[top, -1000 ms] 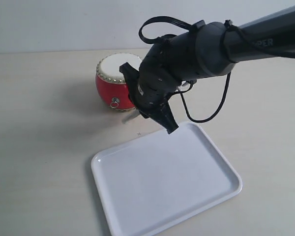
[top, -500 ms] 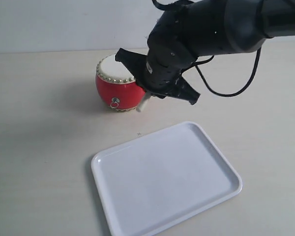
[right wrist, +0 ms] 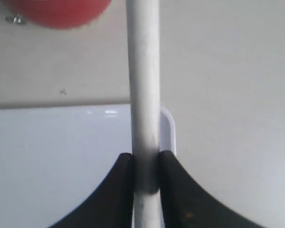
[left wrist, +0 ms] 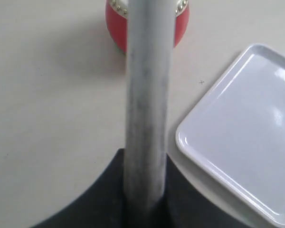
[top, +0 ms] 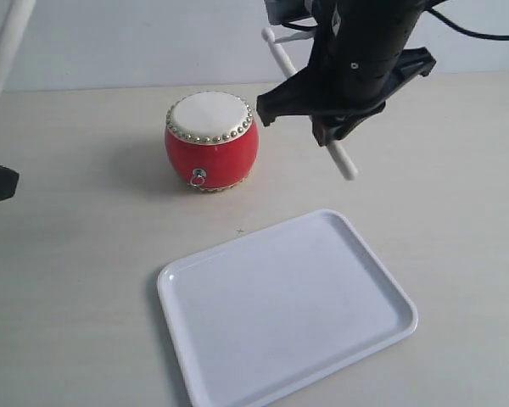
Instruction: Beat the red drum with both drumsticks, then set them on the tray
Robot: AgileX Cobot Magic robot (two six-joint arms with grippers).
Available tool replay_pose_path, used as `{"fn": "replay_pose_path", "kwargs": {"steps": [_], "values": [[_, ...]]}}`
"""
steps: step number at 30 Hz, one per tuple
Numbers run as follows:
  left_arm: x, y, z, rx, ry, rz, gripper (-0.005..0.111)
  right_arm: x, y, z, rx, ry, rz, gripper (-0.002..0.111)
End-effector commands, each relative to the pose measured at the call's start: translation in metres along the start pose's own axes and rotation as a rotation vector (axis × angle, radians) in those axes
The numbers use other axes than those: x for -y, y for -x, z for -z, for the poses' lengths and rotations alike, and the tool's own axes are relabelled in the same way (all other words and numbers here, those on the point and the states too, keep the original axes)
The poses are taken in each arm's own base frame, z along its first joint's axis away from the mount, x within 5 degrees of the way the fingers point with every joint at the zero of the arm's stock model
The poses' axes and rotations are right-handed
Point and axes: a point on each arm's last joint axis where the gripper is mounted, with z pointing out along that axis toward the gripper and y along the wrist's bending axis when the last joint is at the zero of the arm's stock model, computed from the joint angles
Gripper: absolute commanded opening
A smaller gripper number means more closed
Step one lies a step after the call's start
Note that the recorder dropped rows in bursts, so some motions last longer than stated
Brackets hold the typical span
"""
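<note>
My right drumstick (top: pixel 282 61) lies on a slant in the exterior view: its long axis runs from high up near the top of the frame down to a lower end that hangs to the right of the red drum (top: pixel 210 140), over the desk (top: pixel 85 254) behind the tray's (top: pixel 187 356) far edge. I cannot tell which end carries the bead. My right end effector (right wrist: pixel 145 164) is pinched on this stick, one dark finger pressed against each side, with the shaft passing straight through between them.

My left drumstick (left wrist: pixel 147 90) points away from my wrist toward the drum, and in the left wrist view its far part crosses the drum's red side. In the exterior view only a steep pale length shows at the top left corner. My left end effector (left wrist: pixel 145 190) is closed around its base, and the shaft stands out of the dark jaws.

The drum stands upright on the desk, skin upward. The tray lies flat, nearer the camera and apart from the drum.
</note>
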Motion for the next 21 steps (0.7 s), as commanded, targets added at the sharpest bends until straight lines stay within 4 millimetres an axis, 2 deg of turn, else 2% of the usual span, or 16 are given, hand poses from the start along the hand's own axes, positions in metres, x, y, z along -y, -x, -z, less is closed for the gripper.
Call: {"fn": "replay_pose_path", "kwargs": {"steps": [1,6,10,14,19,21], "values": [[-0.004,0.013,-0.025,-0.153,-0.019,-0.015,0.0,0.003,-0.008,0.02,-0.042,0.02,0.144,0.0],[-0.007,0.016,-0.052,-0.321,-0.046,-0.018,0.0,0.004,-0.015,0.029,-0.082,0.041,0.244,0.0],[-0.009,0.012,-0.066,-0.411,-0.062,-0.02,0.0,0.005,-0.015,0.036,-0.057,0.04,0.282,0.0],[-0.017,0.01,-0.077,-0.422,-0.05,0.014,0.0,0.004,-0.012,0.04,0.007,0.06,0.269,0.0],[-0.02,0.004,-0.107,-0.487,-0.088,0.06,0.0,-0.007,-0.01,0.009,-0.104,0.118,0.264,0.0],[-0.022,0.01,-0.117,-0.501,-0.092,0.061,0.0,-0.011,-0.01,-0.004,-0.15,0.13,0.264,0.0]]}}
